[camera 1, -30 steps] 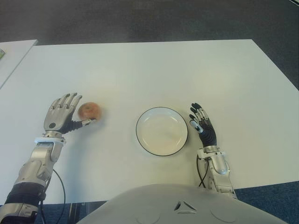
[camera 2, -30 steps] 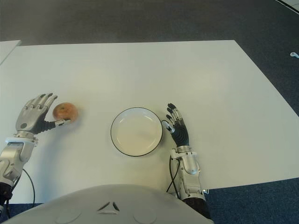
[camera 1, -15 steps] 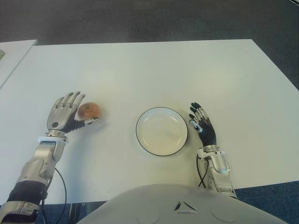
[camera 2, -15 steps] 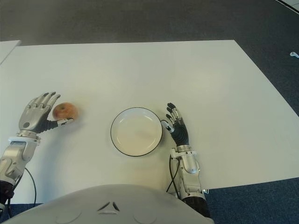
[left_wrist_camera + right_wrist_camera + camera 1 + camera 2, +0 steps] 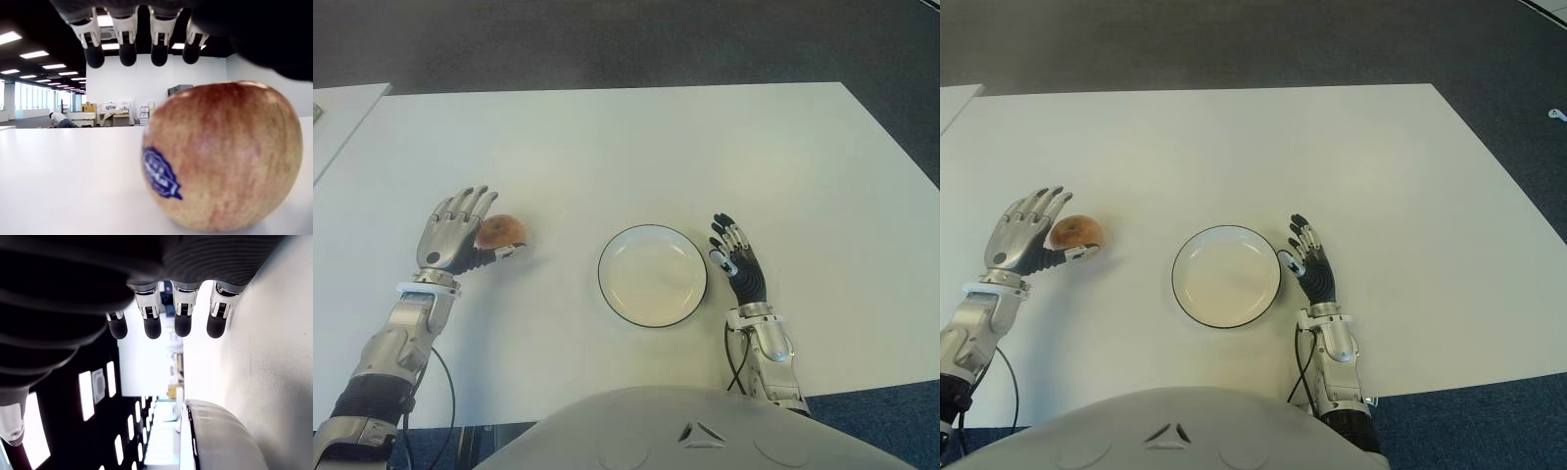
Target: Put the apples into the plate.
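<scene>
Reaching in from the 9 o'clock side of the white tabletop (image 5: 636,147), the left hand (image 5: 455,233) cups around a round red-and-yellow apple (image 5: 501,231), its silver fingers (image 5: 470,204) spread wide beside the fruit, the thumb lying along the apple's near side. The left wrist view shows the apple sitting on the tabletop with a blue sticker (image 5: 161,173) on its skin and the four fingertips extended beside it, so the hand is open around the fruit and not closed on it; whether the thumb touches the apple cannot be told.

At the middle of the tabletop's near part, at about 3 o'clock from the apple and well apart from it, sits a round white plate with a thin black rim (image 5: 604,284), holding nothing.

Just beside the plate's 3 o'clock edge shows the right hand (image 5: 736,262), dark fingers straight and relaxed, pointing toward 12 o'clock, holding nothing. Its own wrist view shows the four fingertips extended and the plate's rim close by.
</scene>
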You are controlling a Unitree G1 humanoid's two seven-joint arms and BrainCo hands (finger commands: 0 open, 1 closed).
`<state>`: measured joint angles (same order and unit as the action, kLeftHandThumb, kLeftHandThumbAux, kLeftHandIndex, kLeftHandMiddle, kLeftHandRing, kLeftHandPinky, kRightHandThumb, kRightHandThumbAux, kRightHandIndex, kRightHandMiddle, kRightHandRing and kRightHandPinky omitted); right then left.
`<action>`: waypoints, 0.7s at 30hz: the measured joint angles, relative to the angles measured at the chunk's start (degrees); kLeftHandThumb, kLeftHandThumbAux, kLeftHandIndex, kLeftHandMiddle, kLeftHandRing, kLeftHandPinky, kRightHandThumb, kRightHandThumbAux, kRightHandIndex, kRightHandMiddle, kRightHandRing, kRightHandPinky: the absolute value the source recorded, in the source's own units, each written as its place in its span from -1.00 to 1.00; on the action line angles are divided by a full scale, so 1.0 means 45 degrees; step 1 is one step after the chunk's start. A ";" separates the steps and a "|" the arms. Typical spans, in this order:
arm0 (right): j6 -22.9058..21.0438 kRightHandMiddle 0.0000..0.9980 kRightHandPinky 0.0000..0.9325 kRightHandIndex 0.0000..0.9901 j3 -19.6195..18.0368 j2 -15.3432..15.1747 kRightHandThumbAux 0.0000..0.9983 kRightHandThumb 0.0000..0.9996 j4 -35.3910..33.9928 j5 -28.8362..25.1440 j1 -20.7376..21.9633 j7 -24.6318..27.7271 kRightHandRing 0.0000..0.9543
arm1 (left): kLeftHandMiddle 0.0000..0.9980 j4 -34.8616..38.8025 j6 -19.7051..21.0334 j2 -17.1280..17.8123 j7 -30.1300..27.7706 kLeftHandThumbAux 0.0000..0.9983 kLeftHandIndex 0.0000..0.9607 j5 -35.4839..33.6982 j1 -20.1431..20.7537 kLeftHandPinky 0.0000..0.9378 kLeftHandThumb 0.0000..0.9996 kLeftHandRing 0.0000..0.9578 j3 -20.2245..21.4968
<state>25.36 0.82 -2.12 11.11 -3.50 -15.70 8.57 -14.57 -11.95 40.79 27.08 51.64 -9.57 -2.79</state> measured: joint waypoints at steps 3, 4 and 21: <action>0.0000 -1.00 -1.00 -1.00 -0.0001 0.0000 -0.01 -0.58 0.0001 -0.0001 0.0000 0.0000 -1.00 | -1.00 -0.0026 -0.0011 0.0000 0.0002 -0.54 -1.00 0.0001 0.0030 -1.00 -0.29 -1.00 -0.0109; 0.0003 -1.00 -1.00 -1.00 -0.0003 0.0000 -0.01 -0.58 0.0005 -0.0001 0.0000 -0.0002 -1.00 | -1.00 -0.0025 -0.0004 -0.0001 0.0002 -0.53 -1.00 0.0001 0.0049 -1.00 -0.29 -1.00 -0.0143; 0.0069 -1.00 -1.00 -1.00 0.0000 0.0048 0.00 -0.58 0.0024 -0.0019 0.0000 -0.0025 -1.00 | -1.00 0.0275 0.0589 -0.0082 -0.0486 -0.46 -1.00 0.0003 0.0473 -0.98 -0.32 -1.00 -0.0769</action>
<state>25.67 0.82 -1.90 11.22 -3.58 -15.70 8.46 -13.33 -9.30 40.42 24.90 51.65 -7.44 -6.25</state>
